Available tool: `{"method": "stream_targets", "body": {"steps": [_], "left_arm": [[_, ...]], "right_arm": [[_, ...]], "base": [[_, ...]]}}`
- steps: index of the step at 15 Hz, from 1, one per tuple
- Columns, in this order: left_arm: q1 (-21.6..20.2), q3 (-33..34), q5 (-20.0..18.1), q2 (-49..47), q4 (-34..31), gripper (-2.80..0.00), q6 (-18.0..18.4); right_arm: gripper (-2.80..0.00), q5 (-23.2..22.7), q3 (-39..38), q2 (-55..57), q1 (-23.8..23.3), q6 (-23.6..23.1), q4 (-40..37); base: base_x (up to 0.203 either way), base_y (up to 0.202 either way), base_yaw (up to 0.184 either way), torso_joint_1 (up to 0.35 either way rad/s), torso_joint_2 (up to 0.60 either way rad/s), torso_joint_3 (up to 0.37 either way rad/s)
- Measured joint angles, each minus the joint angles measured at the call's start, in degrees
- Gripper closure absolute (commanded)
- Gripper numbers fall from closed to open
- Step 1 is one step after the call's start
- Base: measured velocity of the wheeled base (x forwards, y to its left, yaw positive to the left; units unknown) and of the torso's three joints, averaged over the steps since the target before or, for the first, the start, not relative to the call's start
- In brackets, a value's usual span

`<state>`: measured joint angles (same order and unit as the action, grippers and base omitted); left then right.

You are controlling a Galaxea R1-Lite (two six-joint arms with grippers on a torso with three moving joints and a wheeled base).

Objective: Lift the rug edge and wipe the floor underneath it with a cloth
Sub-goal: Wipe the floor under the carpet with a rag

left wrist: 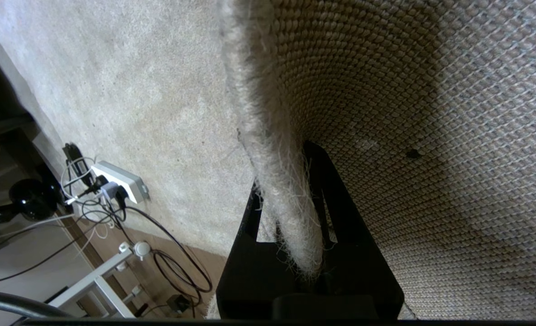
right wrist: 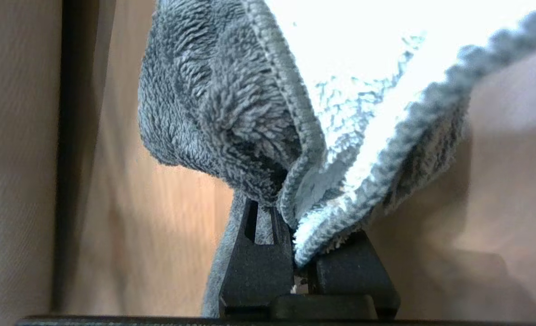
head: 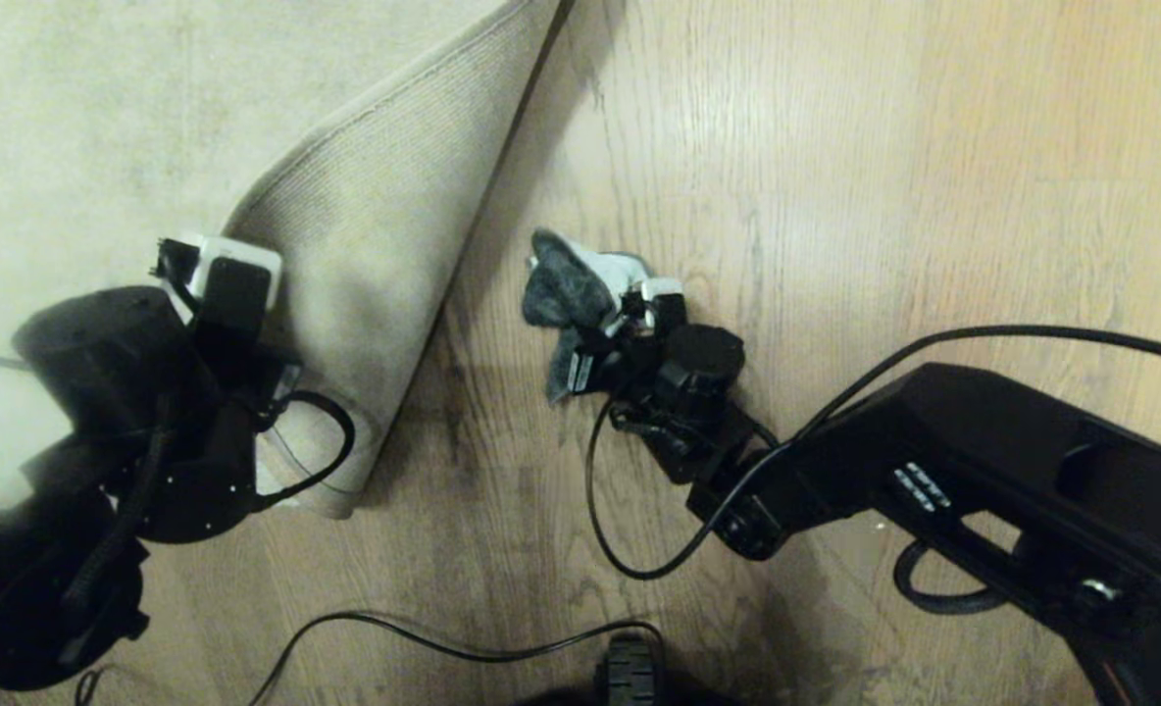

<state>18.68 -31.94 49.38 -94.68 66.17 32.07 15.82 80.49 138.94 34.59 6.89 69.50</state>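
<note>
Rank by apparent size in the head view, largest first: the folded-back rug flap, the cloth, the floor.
1. The floor fills most of the view.
2. The rug flap, backing showing, held by the left pincer.
3. The cloth, bunched in the right pincer, is clearly smallest.

The rug edge (head: 384, 245) is folded up and back over the rug's own pale grey-beige pile, so its ribbed tan woven backing faces up as a long wedge that narrows toward the far side of the floor (head: 835, 147). Its frayed, fuzzy border (left wrist: 281, 203) stands pinched in the left claw (left wrist: 295, 253). The floor is light brown wood-grain plank with dark streaks and a slight sheen; a bare strip lies exposed just beside the fold, shaded along the lifted border. The cloth (head: 566, 289), a small fluffy rag, dark grey on one side and paler on the other, hangs bunched from the right claw (right wrist: 302, 271) over that strip, near the raised edge.
</note>
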Motion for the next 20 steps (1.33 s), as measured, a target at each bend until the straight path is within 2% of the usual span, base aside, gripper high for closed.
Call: {"method": "stream_targets", "body": {"steps": [3,5,10,14,17,20], "left_arm": [[0.0,0.0,0.0,-0.1,0.0,0.0,0.0],[0.0,0.0,-0.1,-0.2,-0.1,0.0,0.0],[0.0,0.0,-0.1,-0.2,-0.1,0.0,0.0],[0.0,0.0,-0.1,-0.3,0.0,0.0,0.0],[0.0,0.0,-0.1,-0.6,0.0,0.0,0.0],[-0.1,0.0,-0.1,-0.8,0.0,0.0,0.0]], "right_arm": [[0.0,-0.2,-1.4,-1.5,-1.2,-0.1,0.1],[0.0,0.4,-4.4,-2.6,0.1,0.3,0.3],[0.0,1.3,-13.7,-4.5,10.7,4.5,-0.3],[0.0,2.4,-17.9,-4.3,18.7,8.7,1.7],[0.0,2.4,-19.1,-2.0,20.1,8.9,8.6],[0.0,2.4,-19.7,-0.2,19.3,8.9,10.6]], "base": [[0.0,0.0,0.0,0.0,0.0,0.0],[0.0,0.0,0.0,0.0,0.0,0.0],[0.0,0.0,0.0,0.0,0.0,0.0],[0.0,0.0,0.0,0.0,0.0,0.0],[0.0,0.0,0.0,0.0,0.0,0.0],[0.0,0.0,0.0,0.0,0.0,0.0]]}}
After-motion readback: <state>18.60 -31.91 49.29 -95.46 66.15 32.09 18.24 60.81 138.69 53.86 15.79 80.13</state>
